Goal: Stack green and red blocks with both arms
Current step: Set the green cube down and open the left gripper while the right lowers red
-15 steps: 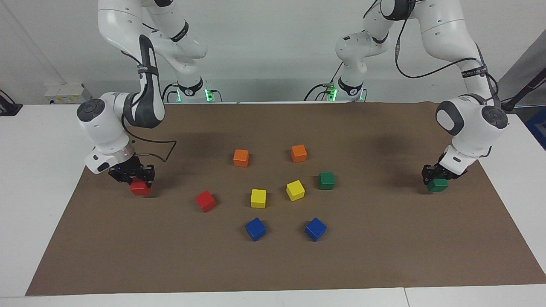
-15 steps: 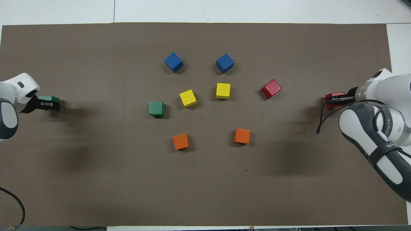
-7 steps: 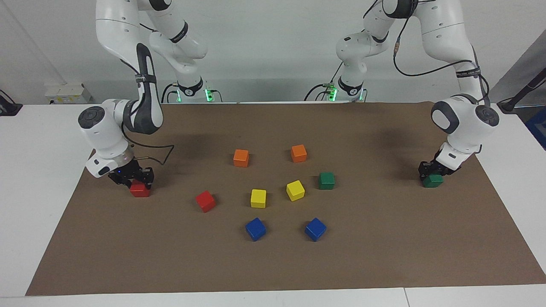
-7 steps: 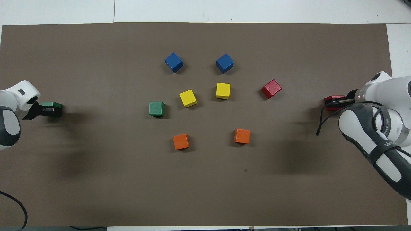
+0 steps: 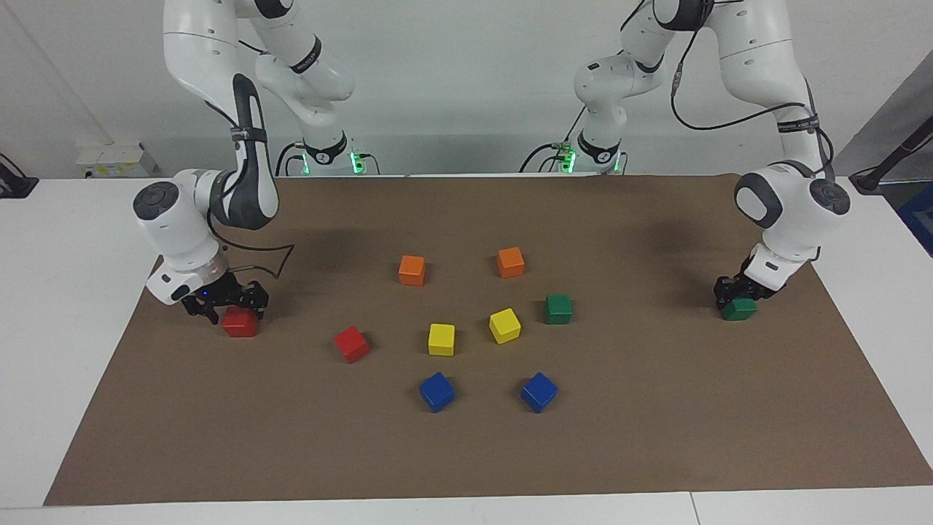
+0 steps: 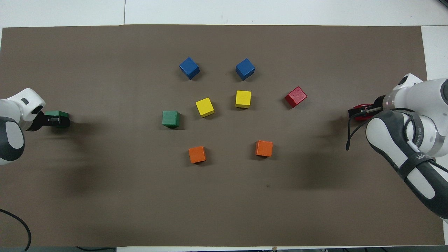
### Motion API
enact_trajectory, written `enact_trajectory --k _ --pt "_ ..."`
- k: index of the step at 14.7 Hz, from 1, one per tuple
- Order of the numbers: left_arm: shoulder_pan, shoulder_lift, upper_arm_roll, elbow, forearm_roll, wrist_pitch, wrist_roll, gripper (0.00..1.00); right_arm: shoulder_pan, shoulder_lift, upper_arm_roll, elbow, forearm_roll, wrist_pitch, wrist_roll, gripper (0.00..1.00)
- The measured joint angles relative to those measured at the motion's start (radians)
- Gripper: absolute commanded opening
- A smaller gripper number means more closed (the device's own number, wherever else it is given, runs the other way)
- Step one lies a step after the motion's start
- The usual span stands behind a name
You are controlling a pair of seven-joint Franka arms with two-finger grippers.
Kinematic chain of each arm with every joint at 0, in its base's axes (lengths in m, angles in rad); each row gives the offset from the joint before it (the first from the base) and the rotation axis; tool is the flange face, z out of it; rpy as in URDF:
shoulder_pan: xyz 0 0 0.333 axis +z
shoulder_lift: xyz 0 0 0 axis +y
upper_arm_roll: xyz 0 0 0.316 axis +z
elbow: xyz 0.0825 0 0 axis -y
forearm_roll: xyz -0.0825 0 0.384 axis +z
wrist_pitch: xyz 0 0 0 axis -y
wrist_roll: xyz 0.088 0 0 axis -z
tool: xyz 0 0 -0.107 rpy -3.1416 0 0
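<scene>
One red block rests on the brown mat toward the right arm's end. My right gripper straddles it from above, fingers spread and open. A green block sits on the mat toward the left arm's end, and my left gripper is down on top of it. A second red block and a second green block lie free among the middle cluster.
Two orange cubes, two yellow cubes and two blue cubes lie in the middle of the mat. White tabletop borders the mat at both ends.
The right gripper's fingers have spread apart around the red block, which stays on the mat. The left gripper and its green block have shifted slightly toward the robots.
</scene>
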Motion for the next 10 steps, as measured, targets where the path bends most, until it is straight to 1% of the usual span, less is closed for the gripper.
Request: enact_trajectory --k 2,3,4,5,7,8,10 --pt "-0.001 -0.006 -0.002 0.003 0.000 -0.005 0.001 1.00 0.028 -0.019 0.002 0.097 0.000 -0.130 0.038 1.00" --pt "-0.001 -0.012 -0.004 0.013 0.000 -0.022 0.002 1.00 0.049 -0.027 0.002 0.152 -0.002 -0.193 0.063 1.00" --pt "-0.002 -0.018 -0.006 0.037 0.000 -0.061 0.002 1.00 0.070 -0.032 0.003 0.195 -0.011 -0.230 0.090 1.00" --pt "-0.004 -0.022 -0.010 0.082 0.000 -0.124 0.002 1.00 0.090 -0.032 0.004 0.218 -0.028 -0.236 0.124 1.00" --pt "-0.036 -0.030 -0.015 0.213 -0.001 -0.288 -0.026 1.00 0.139 -0.016 0.005 0.222 -0.046 -0.212 0.244 1.00" --pt "-0.067 -0.035 -0.016 0.275 -0.001 -0.356 -0.089 1.00 0.168 -0.001 0.005 0.222 -0.050 -0.191 0.329 1.00" --pt "-0.159 -0.046 -0.021 0.340 -0.001 -0.411 -0.267 1.00 0.223 0.037 0.007 0.223 -0.053 -0.135 0.512 1.00"
